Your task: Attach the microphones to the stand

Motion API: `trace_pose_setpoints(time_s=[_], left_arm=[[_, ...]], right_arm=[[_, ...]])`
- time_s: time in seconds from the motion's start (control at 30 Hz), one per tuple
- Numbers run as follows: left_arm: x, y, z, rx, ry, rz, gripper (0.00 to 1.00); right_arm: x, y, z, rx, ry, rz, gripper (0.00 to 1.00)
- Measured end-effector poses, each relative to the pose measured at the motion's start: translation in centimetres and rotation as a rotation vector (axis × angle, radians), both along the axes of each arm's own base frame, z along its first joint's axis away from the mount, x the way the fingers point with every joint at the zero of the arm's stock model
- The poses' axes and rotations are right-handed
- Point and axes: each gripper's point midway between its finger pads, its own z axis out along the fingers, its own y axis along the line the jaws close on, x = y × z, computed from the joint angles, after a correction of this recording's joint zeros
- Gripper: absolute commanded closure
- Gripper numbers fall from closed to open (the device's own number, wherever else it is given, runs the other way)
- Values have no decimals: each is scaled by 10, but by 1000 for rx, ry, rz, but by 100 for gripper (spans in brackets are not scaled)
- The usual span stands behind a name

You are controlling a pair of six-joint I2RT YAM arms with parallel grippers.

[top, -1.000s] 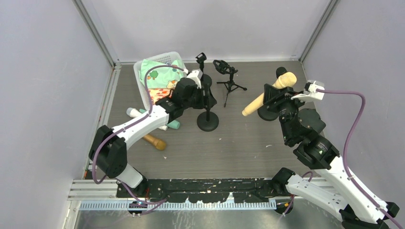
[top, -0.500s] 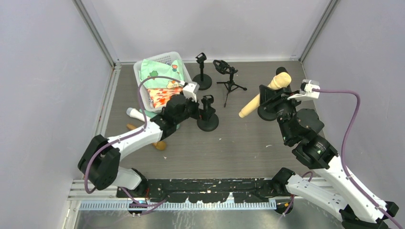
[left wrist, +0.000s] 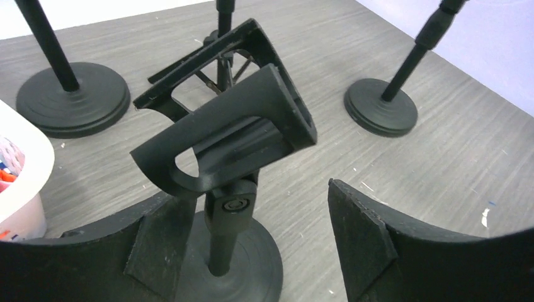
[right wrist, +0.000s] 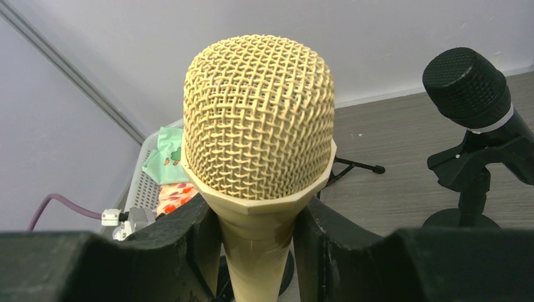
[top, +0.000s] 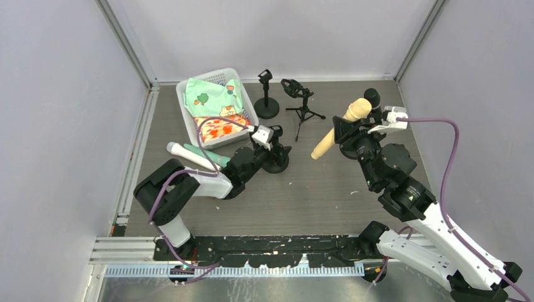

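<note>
My right gripper [top: 346,129] is shut on a tan microphone [top: 334,131] and holds it tilted above the table, mesh head up; in the right wrist view the microphone [right wrist: 258,145] sits between my fingers [right wrist: 189,245]. My left gripper [top: 267,153] is open and low beside a black round-base stand [top: 277,162]. In the left wrist view the stand's empty clip [left wrist: 233,135] tilts above the open jaws, its post close to the left finger [left wrist: 157,245]. A black microphone [top: 372,95] sits in a stand at the right, also seen in the right wrist view [right wrist: 469,88].
A white basket [top: 184,112] with colourful cloths stands at the back left. A white microphone [top: 182,151] and a teal one [top: 211,155] lie in front of it. Another round-base stand [top: 266,94] and a tripod stand [top: 302,107] are at the back.
My left arm has turned its gripper and lowered it a little beside the stand, covering the brown microphone. My right gripper has shifted the tan microphone slightly left.
</note>
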Motion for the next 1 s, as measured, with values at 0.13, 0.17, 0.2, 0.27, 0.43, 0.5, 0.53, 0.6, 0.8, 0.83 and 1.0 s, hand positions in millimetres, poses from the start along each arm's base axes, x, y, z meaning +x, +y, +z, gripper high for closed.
trace_pose_setpoints(time_s=[0.13,0.17,0.2,0.27,0.43,0.5,0.53,0.6,0.8,0.83,1.0], left_arm=[[11,-1,-1,-17,-40,48,38],[14,-1,-1,-23,-48,57,41],[15,-1,-1,-26,-50,61,43],[17,-1,0,-34,-57,71,47],[18,0,7,-55,-79,79,70],[19,0,7,-49,-87,78,81],[19,0,6,-47,-88,78,85],[19,-1,8,-39,-106,69,91],[15,-6,8,-25,-116,30,100],[14,-7,8,-23,-116,22,100],[7,-11,9,-38,-84,-20,100]], right_arm=[[-1,1,-1,-4,-1,7,99],[-1,0,-1,-4,-2,7,99],[-2,0,-1,-4,-4,8,99],[-3,0,0,-4,-8,11,99],[-2,1,0,0,-20,16,99],[-1,2,-2,10,-35,15,99],[0,2,-3,14,-41,15,99],[2,4,-10,23,-55,16,99],[6,16,-25,54,-122,47,99],[6,18,-25,55,-143,59,99],[7,29,-21,78,-234,103,99]])
